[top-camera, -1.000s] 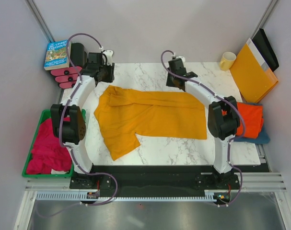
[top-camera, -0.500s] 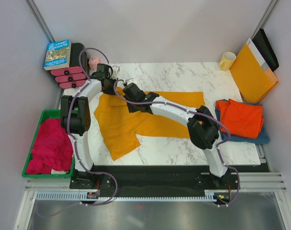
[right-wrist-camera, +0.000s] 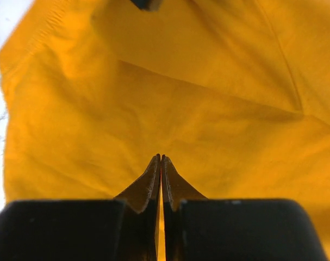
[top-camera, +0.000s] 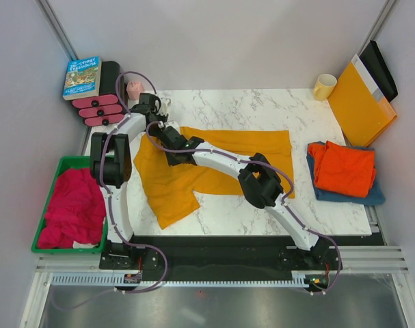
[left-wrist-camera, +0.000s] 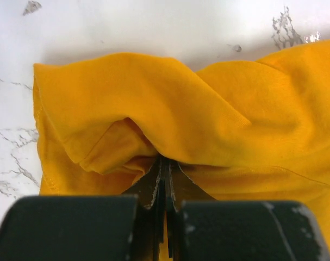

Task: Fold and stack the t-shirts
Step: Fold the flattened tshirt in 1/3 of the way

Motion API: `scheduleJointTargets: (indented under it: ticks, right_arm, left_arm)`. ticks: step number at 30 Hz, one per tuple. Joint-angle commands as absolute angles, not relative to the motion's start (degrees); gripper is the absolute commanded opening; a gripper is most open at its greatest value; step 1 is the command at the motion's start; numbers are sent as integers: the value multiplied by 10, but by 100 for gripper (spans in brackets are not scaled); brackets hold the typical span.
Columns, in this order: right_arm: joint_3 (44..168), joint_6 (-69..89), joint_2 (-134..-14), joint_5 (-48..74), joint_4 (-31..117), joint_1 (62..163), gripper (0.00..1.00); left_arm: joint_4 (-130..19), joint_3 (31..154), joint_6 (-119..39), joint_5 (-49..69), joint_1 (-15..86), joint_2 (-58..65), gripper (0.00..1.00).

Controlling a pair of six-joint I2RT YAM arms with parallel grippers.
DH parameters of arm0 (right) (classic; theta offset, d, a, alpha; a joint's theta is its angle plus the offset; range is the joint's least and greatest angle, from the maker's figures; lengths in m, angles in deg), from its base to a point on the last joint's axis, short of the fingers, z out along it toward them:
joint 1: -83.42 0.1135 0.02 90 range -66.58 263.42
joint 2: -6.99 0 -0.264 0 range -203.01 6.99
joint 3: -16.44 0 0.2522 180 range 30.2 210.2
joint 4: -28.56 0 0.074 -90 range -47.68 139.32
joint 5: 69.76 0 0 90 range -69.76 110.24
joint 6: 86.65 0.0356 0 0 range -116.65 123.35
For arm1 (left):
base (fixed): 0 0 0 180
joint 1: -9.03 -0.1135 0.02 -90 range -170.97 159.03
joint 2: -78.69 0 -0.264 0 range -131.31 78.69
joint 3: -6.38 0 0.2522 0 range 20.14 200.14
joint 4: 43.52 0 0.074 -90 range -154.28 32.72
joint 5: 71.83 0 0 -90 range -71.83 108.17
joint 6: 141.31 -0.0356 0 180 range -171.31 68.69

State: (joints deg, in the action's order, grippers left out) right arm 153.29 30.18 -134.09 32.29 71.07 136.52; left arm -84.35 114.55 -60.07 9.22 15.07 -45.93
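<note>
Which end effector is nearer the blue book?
Left. The left end effector grips the mustard-yellow t-shirt's far-left corner, toward the blue book; the right end effector is empty above the cloth farther in.

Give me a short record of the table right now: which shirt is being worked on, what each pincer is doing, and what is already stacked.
Shirt in work: yellow shirt, lying across the middle of the table
Left pincer: shut on a bunched fold at the yellow shirt's far left corner
Right pincer: shut, tips empty above the yellow shirt close beside the left one
Stack: orange shirt folded on top of the blue shirt, at the table's right edge
Off to the left: green bin holding red cloth
</note>
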Motion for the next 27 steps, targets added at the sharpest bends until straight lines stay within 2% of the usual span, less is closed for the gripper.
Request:
scheduleJointTargets:
  ticks: [1, 27]
  right_arm:
    - [1592, 313, -1366, 328, 721, 1364, 7]
    - [1666, 312, -1439, 386, 677, 1305, 11]
  left_arm:
    - [-858, 1177, -641, 117, 141, -480, 2]
    - [-894, 1178, -625, 61, 133, -492, 2]
